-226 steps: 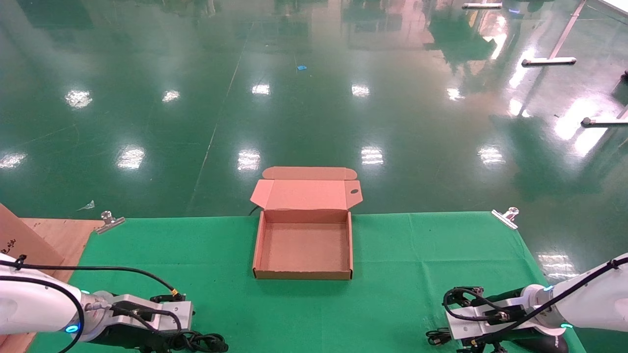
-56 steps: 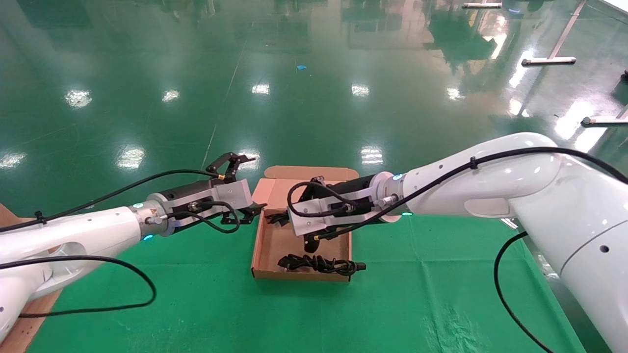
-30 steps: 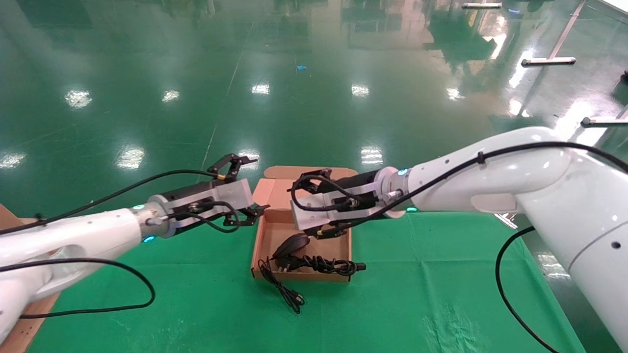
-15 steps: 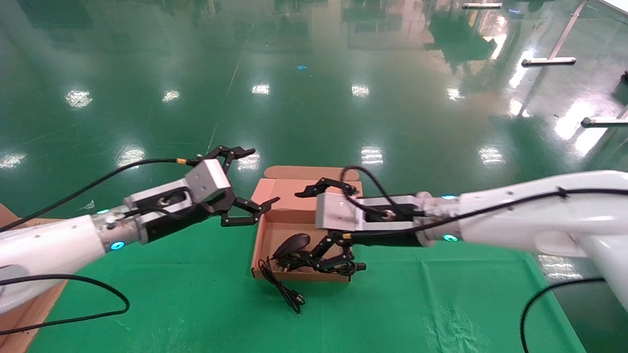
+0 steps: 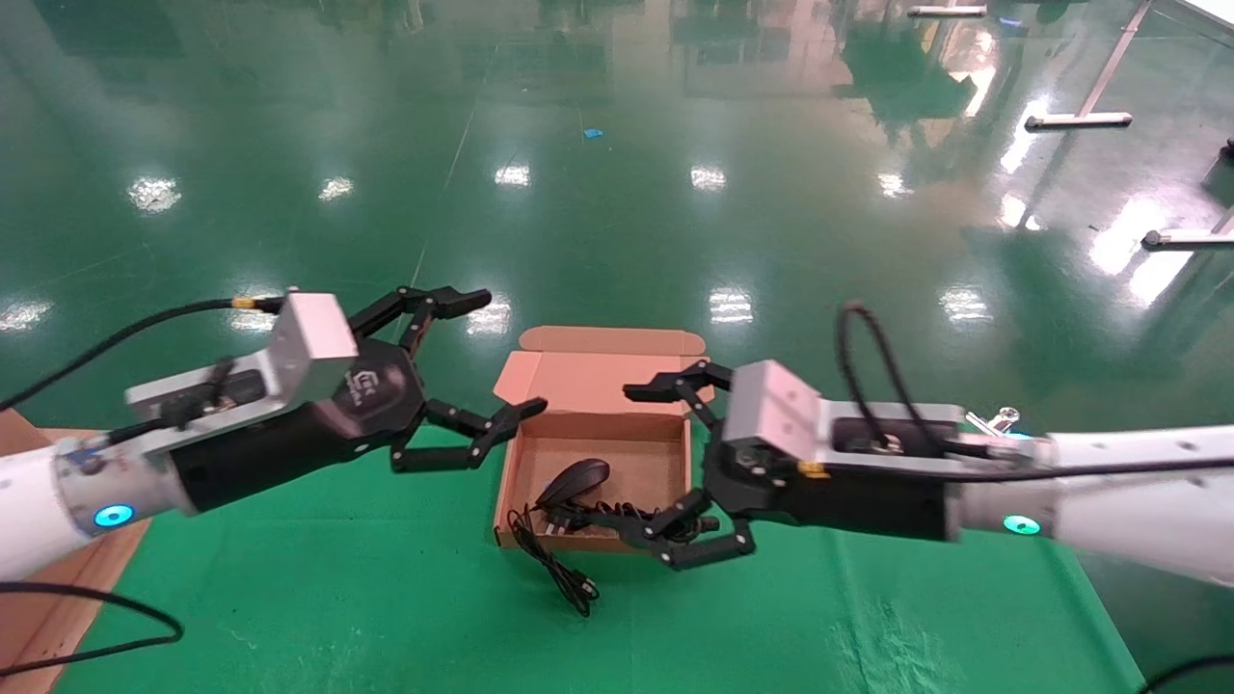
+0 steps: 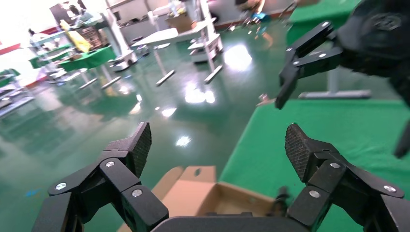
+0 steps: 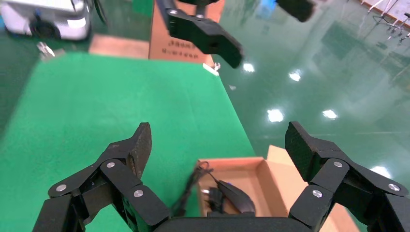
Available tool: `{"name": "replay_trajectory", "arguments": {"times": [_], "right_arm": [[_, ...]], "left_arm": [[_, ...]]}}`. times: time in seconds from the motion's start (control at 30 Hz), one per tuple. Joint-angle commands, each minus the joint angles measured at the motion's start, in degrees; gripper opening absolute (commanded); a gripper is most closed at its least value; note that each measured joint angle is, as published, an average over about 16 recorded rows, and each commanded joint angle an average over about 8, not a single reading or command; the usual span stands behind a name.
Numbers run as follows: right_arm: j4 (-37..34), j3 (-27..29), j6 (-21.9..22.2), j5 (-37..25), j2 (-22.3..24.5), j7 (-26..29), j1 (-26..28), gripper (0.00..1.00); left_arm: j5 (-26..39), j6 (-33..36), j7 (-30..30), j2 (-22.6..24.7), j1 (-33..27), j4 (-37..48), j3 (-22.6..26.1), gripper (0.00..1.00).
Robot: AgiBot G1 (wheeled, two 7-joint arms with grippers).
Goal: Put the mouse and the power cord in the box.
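Observation:
The brown cardboard box (image 5: 514,461) sits open at the middle of the green cloth, its lid (image 5: 598,382) tilted back. The black mouse (image 5: 575,478) lies inside near the front left corner, also seen in the right wrist view as the mouse (image 7: 235,198). Its thin cable (image 5: 557,567) spills over the front wall onto the cloth. The twisted power cord (image 5: 617,519) lies along the inside of the front wall. My left gripper (image 5: 501,355) hangs open, left of the box and above it. My right gripper (image 5: 644,465) is open over the box's right front, holding nothing.
The green cloth (image 5: 386,598) covers the table, held by a metal clip (image 5: 993,421) at the back right corner. A bare wooden surface (image 5: 39,617) shows past the cloth's left edge. Shiny green floor lies beyond the table's far edge.
Both arms have moved up, grippers open. The mouse, let go by the right gripper about a second ago, lies still in the box beside the power cord.

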Motion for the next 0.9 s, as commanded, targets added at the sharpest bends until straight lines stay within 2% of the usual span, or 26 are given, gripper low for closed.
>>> {"name": "replay_trajectory", "arguments": {"times": [0.03, 0.73, 0.9], "right_arm": [[1.6, 1.3, -1.0, 1.4, 1.5, 1.5, -1.3, 1.00], [18.3, 14.9, -11.9, 15.8, 16.9, 17.6, -14.9, 1.00], [21.8, 17.8, -14.1, 18.8, 20.1, 21.0, -17.7, 1.00]], "left_arm": [[-0.4, 1.4, -2.6, -1.2, 0.9, -2.1, -0.9, 1.00], [-4.3, 16.0, -29.3, -13.6, 10.4, -24.4, -10.4, 1.00], [-5.0, 18.5, -33.7, -15.6, 11.9, -28.2, -11.9, 1.00]]}}
